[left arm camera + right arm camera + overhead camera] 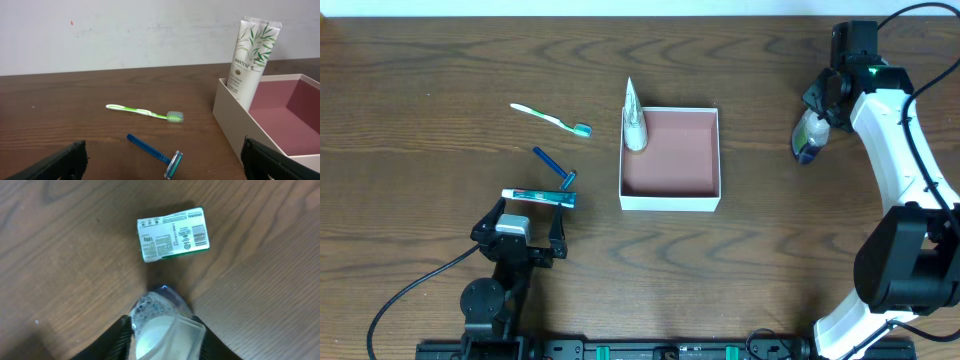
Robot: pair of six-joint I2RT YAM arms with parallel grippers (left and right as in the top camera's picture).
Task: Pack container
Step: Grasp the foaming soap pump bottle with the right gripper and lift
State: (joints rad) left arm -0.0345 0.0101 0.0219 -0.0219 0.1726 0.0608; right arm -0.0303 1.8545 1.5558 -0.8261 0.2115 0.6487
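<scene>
The container [670,203] is a square white-walled box with a reddish-brown floor at mid-table; it also shows in the left wrist view [235,125]. A white Pantene tube [634,122] stands in its left corner [251,52]. A green and white toothbrush [550,118] and a blue razor [555,165] lie left of it. My left gripper [520,222] is open and empty just before the razor [150,148]. My right gripper [162,330] is shut on a clear bottle with blue liquid [159,311] [807,140], to the right of the container.
A green and white carton [172,234] lies on the table just beyond the held bottle. A thin white and teal toothpaste tube lies across the left gripper's front. The tabletop is dark wood.
</scene>
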